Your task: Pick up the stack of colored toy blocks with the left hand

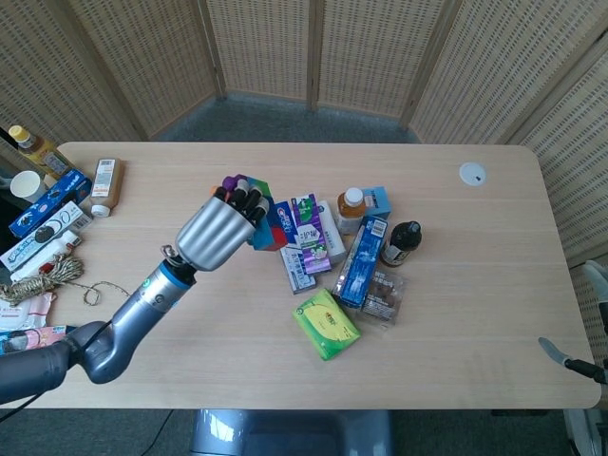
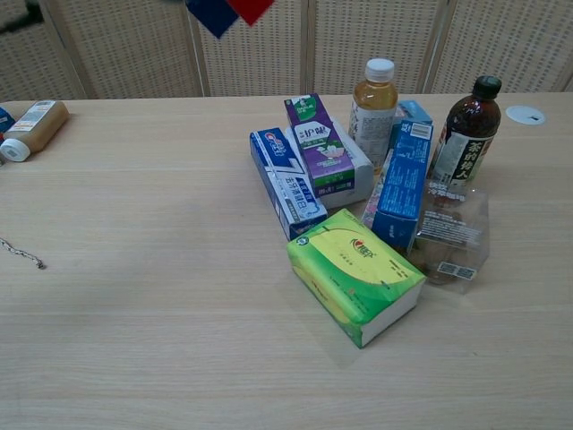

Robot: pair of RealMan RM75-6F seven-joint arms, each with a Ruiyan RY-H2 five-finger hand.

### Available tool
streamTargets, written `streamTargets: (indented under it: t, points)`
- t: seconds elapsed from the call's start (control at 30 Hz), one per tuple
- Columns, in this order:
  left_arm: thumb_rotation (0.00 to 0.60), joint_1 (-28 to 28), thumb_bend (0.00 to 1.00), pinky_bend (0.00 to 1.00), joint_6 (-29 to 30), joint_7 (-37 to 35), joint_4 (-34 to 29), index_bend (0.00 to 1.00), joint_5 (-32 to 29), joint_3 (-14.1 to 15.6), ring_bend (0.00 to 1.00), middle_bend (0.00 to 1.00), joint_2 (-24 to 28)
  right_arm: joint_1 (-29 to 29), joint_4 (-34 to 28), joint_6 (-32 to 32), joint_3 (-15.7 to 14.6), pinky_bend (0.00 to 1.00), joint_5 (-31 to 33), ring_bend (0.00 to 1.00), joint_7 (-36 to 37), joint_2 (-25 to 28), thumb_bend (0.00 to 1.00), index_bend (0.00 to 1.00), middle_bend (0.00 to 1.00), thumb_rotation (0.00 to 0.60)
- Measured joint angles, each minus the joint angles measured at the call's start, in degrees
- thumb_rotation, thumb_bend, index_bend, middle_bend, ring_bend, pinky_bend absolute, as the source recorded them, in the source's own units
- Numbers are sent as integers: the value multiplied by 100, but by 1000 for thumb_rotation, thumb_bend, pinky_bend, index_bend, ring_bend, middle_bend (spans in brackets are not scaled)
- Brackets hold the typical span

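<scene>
Woven wicker screens close off the back of the room, and the pale wooden table [image 1: 456, 313] fills most of my head view; I have the left hand [image 1: 217, 231] raised above the table with its fingers wrapped around the stack of colored toy blocks [image 1: 261, 214]; the stack is off the surface, poking out past the fingertips toward the boxes at the table's centre, its long axis running roughly from the hand toward the toothpaste box [image 1: 296, 252]; in my chest view only its blue and red end [image 2: 228, 11] shows at the top edge, hanging well above the table. The right hand [image 1: 568, 356] is a sliver at the lower right border; I cannot tell how its fingers lie. Open wood lies in front of the left hand and along the near edge; the far right is bare but for a small white disc [image 1: 472, 173]; the left edge is crowded with boxes, bottles and twine [image 1: 47, 275]. The green tissue pack [image 2: 356, 273] sits nearest me.
</scene>
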Motion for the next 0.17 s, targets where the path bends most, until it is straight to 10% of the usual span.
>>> streamTargets:
  t: [0.17]
  points:
    - [600, 101, 166, 825, 44, 282, -530, 819, -88, -198, 585, 667, 439, -5, -31, 7, -19, 0, -28, 0, -26, 13, 0, 0, 0, 600]
